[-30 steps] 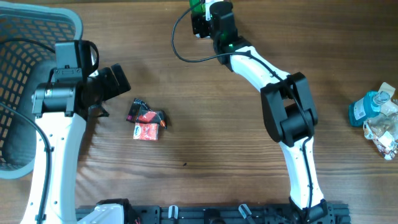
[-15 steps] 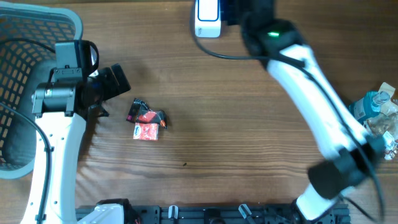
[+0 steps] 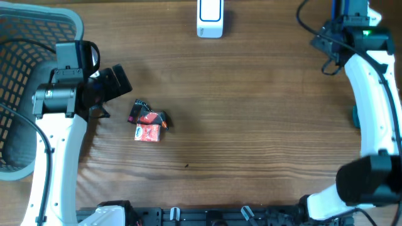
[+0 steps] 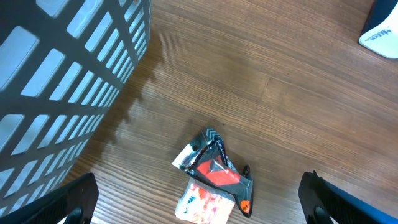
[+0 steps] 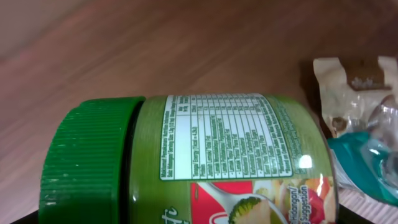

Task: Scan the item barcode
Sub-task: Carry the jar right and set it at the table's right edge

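Note:
A green jar [image 5: 211,155] with a green ribbed lid and a nutrition label fills the right wrist view, lying sideways above the table. My right gripper [image 3: 355,9] is shut on it at the back right edge; its fingers are hidden behind the jar. The white scanner [image 3: 209,16] stands at the back centre, also seen as the scanner [image 4: 380,34] in the left wrist view. My left gripper [image 3: 116,81] is open and empty, its fingertips well above a black-and-red packet [image 4: 214,171] on the table.
A small red-and-white sachet [image 3: 147,132] lies against the black-and-red packet [image 3: 147,117]. A grey basket [image 3: 25,94] stands at the far left. Below the jar lie a teal bottle [image 5: 367,162] and a brown-and-white wrapper [image 5: 354,87].
My right arm has swung from beside the scanner at the back centre to the back right, carrying the jar. The left arm and the packets have not moved.

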Robot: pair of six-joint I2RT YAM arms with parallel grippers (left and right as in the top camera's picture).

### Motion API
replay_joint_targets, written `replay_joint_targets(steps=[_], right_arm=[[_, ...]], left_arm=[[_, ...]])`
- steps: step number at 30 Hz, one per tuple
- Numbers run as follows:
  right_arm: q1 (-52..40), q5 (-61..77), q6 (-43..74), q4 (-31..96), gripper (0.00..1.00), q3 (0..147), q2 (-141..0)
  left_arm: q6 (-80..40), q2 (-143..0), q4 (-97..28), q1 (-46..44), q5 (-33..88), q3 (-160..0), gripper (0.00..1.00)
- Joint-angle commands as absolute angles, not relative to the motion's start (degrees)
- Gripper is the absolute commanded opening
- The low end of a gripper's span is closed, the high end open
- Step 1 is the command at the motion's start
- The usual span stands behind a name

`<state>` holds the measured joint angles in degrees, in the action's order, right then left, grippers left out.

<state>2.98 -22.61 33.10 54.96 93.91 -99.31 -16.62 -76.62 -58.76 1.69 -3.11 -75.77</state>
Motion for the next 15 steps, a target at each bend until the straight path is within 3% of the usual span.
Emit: replay_joint_targets(steps=[1,5,15], right_arm=[[7.29,-21.91,34.68,48.56,0.82,87.74,-102.87],[12.49,-21.91,34.41,40.88,0.82,83.64,-109.93],[20.56,-21.85,32.97,36.51,0.85,83.64,-119.44]], left_arm=[[-15.86,-76.69,-58.59,2.04,-3.49,-76.40,1.00],[-15.86,-76.69,-58.59,2.04,-3.46,-76.40,1.00],[-15.86,-76.69,-58.59,2.04,-3.49,-76.40,1.00]])
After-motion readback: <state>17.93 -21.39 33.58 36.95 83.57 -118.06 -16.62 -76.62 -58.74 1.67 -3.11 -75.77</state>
